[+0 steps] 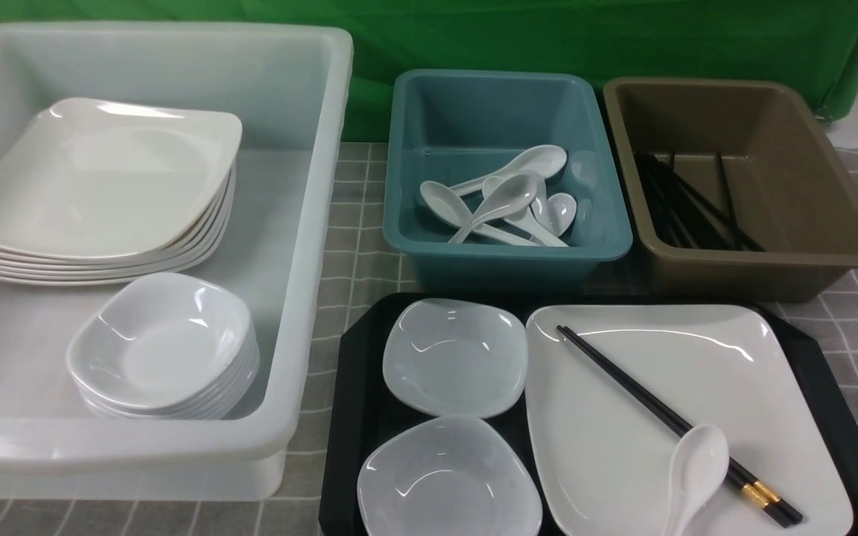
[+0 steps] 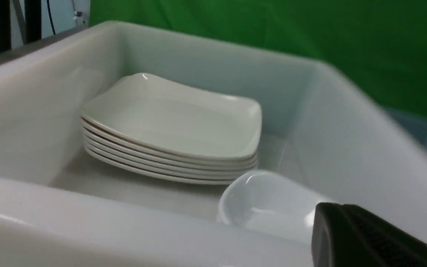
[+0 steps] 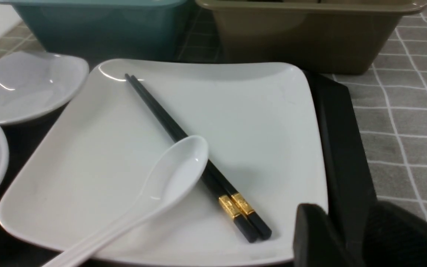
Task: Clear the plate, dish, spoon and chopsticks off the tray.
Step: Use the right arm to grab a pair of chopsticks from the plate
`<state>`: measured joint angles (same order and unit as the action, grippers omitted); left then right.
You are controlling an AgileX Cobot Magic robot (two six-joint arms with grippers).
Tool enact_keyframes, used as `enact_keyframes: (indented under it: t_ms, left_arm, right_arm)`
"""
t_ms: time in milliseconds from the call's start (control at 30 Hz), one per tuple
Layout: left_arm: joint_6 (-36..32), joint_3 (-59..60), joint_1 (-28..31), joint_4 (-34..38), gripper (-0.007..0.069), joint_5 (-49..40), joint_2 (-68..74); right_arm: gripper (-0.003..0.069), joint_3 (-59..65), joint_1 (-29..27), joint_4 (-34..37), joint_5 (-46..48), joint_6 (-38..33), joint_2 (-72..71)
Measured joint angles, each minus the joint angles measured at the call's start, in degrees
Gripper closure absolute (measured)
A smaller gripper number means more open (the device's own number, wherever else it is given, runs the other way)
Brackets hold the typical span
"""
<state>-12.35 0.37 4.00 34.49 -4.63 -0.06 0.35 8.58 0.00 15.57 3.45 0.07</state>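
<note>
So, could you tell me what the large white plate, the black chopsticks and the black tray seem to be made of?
Large white rounded-square plate: glazed ceramic or melamine, glossy with highlights. Long thin black chopsticks: probably plastic or lacquered wood, satin sheen, metallic-looking gold bands. Black rectangular tray: likely moulded plastic, duller finish.

Black tray [image 1: 358, 402] sits front right on the grey checked worktop [image 1: 358, 246]. On its left half: far dish [image 1: 455, 357], near dish [image 1: 447, 480]. A big white plate [image 1: 623, 461] fills the right half. Black chopsticks [image 1: 645, 406] lie diagonally across it, with the white spoon [image 1: 697, 461] lying over them near the gold bands. Behind: teal tub [image 1: 414, 149] with loose spoons [image 1: 507, 201], brown tub [image 1: 809, 164] with spare chopsticks [image 1: 686, 208]. Left: white bin [image 1: 310, 223] holding plate stack [image 1: 101, 179] and dish stack [image 1: 164, 346].
</note>
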Motion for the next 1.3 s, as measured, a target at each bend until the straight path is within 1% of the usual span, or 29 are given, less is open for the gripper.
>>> enact_keyframes:
  t_ms: [67,133,200,333,400,433,467,633,667,767,800,833,867,967,1000,1067,1133,1200,1233,1267,1300]
  left_arm:
    - [0.9,0.0,0.0,7.1,0.0619,2.1,0.0]
    - [1.8,0.0,0.0,11.4,0.0619,3.2,0.0]
    - [3.6,0.0,0.0,13.6,0.0619,4.6,0.0]
    - [8.0,-0.1,0.0,14.6,0.0619,6.8,0.0]
    - [8.5,-1.3,0.0,13.7,0.0619,5.2,0.0]
    - [8.7,-5.6,0.0,10.4,0.0619,0.3,0.1]
    - [8.0,-8.4,0.0,8.3,0.0619,-2.6,0.6]
    - [1.3,-20.7,0.0,1.6,0.0619,-16.9,8.7]
    - [-1.0,-25.1,-0.5,0.1,0.0619,-22.7,13.6]
    - [-3.4,-29.4,-1.7,-1.8,0.0619,-28.6,19.4]
    - [-5.1,-32.2,-3.1,-2.9,0.0619,-32.5,23.7]
    - [-5.9,-33.4,-4.3,-3.3,0.0619,-34.6,26.6]
    - [-6.6,-35.0,-5.9,-3.7,0.0619,-35.9,29.8]
    - [-8.1,-36.2,-10.3,-3.7,0.0619,-36.0,36.0]
    - [-8.7,-36.2,-11.6,-3.7,0.0619,-35.5,37.2]
    - [-10.7,-36.2,-15.0,-3.7,0.0619,-33.7,39.9]
    - [-12.1,-36.3,-18.9,-3.9,0.0619,-31.7,42.5]
    - [-13.2,-36.4,-22.3,-4.1,0.0619,-30.6,44.5]
    - [-13.9,-36.5,-24.3,-4.3,0.0619,-29.8,46.2]
    - [-14.2,-36.5,-25.9,-4.5,0.0619,-29.1,47.3]
    - [-14.5,-36.7,-27.8,-4.6,0.0619,-28.3,48.6]
  right_arm:
    - [0.0419,0.0,0.0,0.0,0.0,0.0,0.0]
    - [0.0419,0.0,0.0,0.0,0.0,0.0,0.0]
    - [0.0419,0.0,0.0,0.0,0.0,0.0,0.0]
    - [0.0419,0.0,0.0,0.0,0.0,0.0,0.0]
    - [0.0419,0.0,0.0,0.0,0.0,0.0,0.0]
    - [0.0419,0.0,0.0,0.0,0.0,0.0,0.0]
    - [0.0419,0.0,0.0,0.0,-0.1,0.0,0.0]
    - [0.0419,0.0,0.0,0.0,-1.9,0.0,0.0]
    - [0.0419,0.0,0.0,0.0,-3.1,0.2,0.0]
    - [0.0419,0.0,0.0,1.3,-6.7,4.0,0.0]
    - [0.0419,0.0,0.0,2.1,-10.0,8.5,0.0]
    - [0.0419,0.0,0.0,2.3,-11.9,11.4,0.0]
    - [0.0419,0.0,0.0,2.6,-15.2,16.5,0.0]
    - [0.0422,0.0,0.0,2.8,-20.8,21.5,0.0]
    - [0.0426,0.0,0.1,2.8,-21.0,22.2,0.0]
    - [0.0447,-2.2,1.0,2.9,-15.6,22.8,0.7]
    - [0.0473,-7.9,3.0,2.9,-7.1,19.6,4.5]
    - [0.0482,-13.3,4.9,2.9,-0.7,14.9,9.1]
    - [0.0485,-17.5,6.7,2.9,5.2,10.3,14.3]
    - [0.0487,-21.0,7.6,2.8,8.2,7.3,18.1]
    - [0.0488,-25.3,9.0,2.6,13.3,3.8,23.1]
